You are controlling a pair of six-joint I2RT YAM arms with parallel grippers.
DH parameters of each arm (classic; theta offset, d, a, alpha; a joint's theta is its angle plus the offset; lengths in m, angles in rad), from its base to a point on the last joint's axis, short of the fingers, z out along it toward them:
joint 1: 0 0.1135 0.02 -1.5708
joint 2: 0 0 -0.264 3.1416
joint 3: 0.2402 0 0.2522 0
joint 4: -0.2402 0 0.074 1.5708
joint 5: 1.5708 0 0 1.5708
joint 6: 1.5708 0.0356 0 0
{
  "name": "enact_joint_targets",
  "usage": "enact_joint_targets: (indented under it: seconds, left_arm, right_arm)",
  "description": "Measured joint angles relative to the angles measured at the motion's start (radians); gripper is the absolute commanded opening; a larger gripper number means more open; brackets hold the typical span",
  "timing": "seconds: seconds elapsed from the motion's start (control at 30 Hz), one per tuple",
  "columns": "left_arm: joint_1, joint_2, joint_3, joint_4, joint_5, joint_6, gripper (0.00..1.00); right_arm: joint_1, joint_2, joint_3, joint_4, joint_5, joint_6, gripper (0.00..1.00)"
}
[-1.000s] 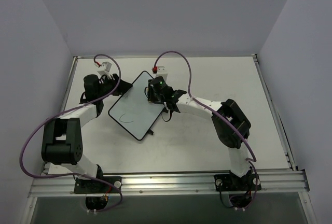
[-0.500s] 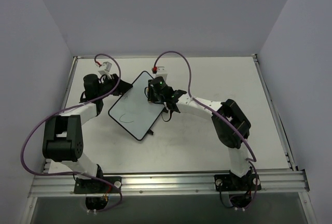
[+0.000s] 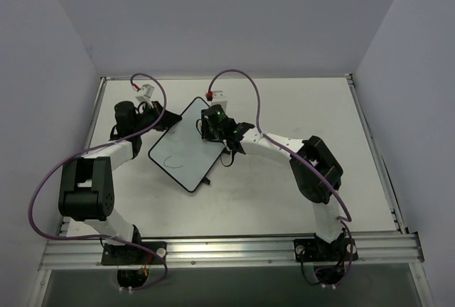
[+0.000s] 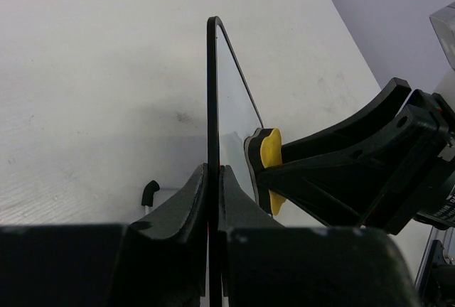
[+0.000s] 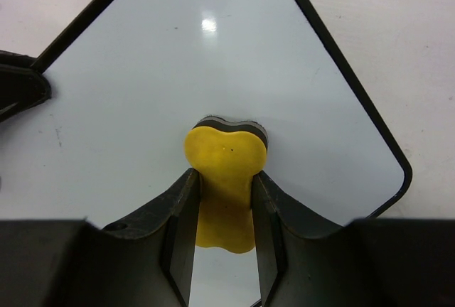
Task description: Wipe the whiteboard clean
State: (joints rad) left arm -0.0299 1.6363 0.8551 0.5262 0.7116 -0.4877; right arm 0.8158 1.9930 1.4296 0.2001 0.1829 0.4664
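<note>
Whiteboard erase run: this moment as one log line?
left gripper: shut on whiteboard edge | right gripper: shut on yellow eraser, at board face | scribble: not yet erased

Place: robotics lab test cell.
Enclosure: plain pale walls (image 3: 213, 23) closed in a white table (image 3: 306, 108) on three sides.
Rig: left arm (image 3: 89, 193) and right arm (image 3: 316, 172) were bolted to an aluminium rail (image 3: 227, 250), trailing purple cables (image 3: 234, 72).

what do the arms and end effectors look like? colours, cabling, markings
Both the left arm and right arm: white links, boxy black joints, a looping purple cable each. A green light shows on the right wrist. The left end effector and right end effector: matte black tapered fingers. No markings legible.
</note>
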Motion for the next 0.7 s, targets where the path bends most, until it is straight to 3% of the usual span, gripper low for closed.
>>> enact_joint_targets:
  seconds: [0.7]
  left_arm:
    - [0.005,0.000,0.000,0.001,0.000,0.000,0.02]
  right_arm:
    - [0.150,0.058,0.165,-0.026,-0.043,-0.050,0.00]
